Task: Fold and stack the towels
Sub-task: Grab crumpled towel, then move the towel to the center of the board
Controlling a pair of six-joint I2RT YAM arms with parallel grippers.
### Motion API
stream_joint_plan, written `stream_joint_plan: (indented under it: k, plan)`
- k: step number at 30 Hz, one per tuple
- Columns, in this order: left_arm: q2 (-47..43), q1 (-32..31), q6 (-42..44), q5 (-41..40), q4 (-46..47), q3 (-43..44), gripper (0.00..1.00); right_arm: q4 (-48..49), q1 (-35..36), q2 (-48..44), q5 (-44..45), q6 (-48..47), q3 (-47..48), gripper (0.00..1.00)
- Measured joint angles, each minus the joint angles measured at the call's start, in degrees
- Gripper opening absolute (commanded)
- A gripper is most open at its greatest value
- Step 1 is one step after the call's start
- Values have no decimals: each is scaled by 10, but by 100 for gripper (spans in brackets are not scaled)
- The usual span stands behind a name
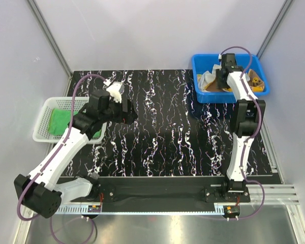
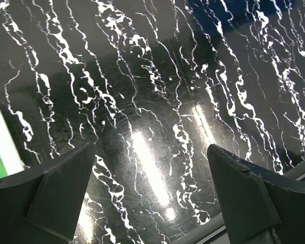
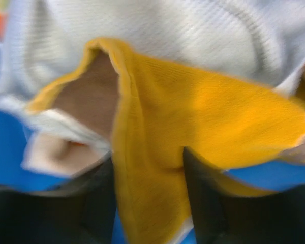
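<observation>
In the blue bin [image 1: 196,63] at the back right lie jumbled towels: a white one [image 1: 207,79] and an orange-yellow one [image 1: 256,81]. My right gripper [image 1: 224,80] reaches down into that bin. The right wrist view shows the orange-yellow towel [image 3: 208,112] with a brown patch, lying over a plain white towel [image 3: 193,30]. A raised fold of the orange-yellow cloth fills the gap of the right gripper [image 3: 147,157], and both fingers are closing on it. A plain green towel [image 1: 58,122] rests in the white basket [image 1: 40,137]. My left gripper [image 1: 128,114] hovers open over the black marbled table [image 2: 152,76], holding nothing.
The white basket stands at the table's left edge and shows as a white strip [image 2: 2,137] in the left wrist view. The blue bin's floor [image 3: 10,152] shows beside the cloth. Pale walls and metal posts close off the back and sides.
</observation>
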Motion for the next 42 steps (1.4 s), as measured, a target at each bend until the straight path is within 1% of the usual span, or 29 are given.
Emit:
stream_joint_plan:
  k: [1, 3, 5, 9, 10, 11, 13, 14, 18, 21, 24, 27, 31, 34, 36, 39, 42]
  plan:
    - [2, 0, 0, 3, 1, 0, 99, -5, -3, 13, 12, -9, 16, 26]
    - [9, 0, 0, 6, 2, 0, 98, -17, -7, 35, 36, -20, 55, 0]
    - [16, 0, 0, 6, 2, 0, 98, -37, -9, 55, 58, -23, 106, 0]
    - [19, 0, -1, 8, 7, 0, 99, -106, -11, 79, 75, -9, 259, 0]
    - [19, 2, -3, 8, 11, 0, 99, -118, -10, 73, 71, 0, 298, 0]
    - [19, 4, -5, 10, 14, 0, 99, -120, -10, 57, 56, 13, 315, 0]
    - [18, 8, -9, 13, 16, 0, 99, -127, -10, -1, 15, 40, 311, 0]
    - [18, 10, -10, 16, 17, 0, 99, -119, -10, -46, -14, 56, 292, 0]
    - [9, 14, -11, 20, 18, 0, 99, -55, -9, -293, -156, 130, 131, 0]
    - [-3, 14, -11, 26, 18, 0, 99, -1, -6, -458, -268, 185, 41, 0]
    - [-16, 14, -10, 37, 12, 2, 96, 44, -3, -589, -381, 237, -56, 0]
    - [-34, 14, -4, 50, 4, 4, 95, 62, 2, -666, -452, 266, -163, 0]
    - [-70, 12, 7, 87, -1, 1, 94, 45, 2, -680, -506, 287, -316, 1]
    - [-100, 7, 6, 135, 25, -22, 91, 33, 3, -650, -534, 301, -421, 2]
    - [-101, 2, 4, 156, 42, -38, 91, 20, 3, -630, -538, 305, -468, 3]
    - [-59, -6, -4, 177, 68, -44, 88, 6, 3, -605, -535, 307, -524, 3]
    - [20, -23, -7, 177, 96, -44, 84, 10, 3, -569, -528, 306, -557, 2]
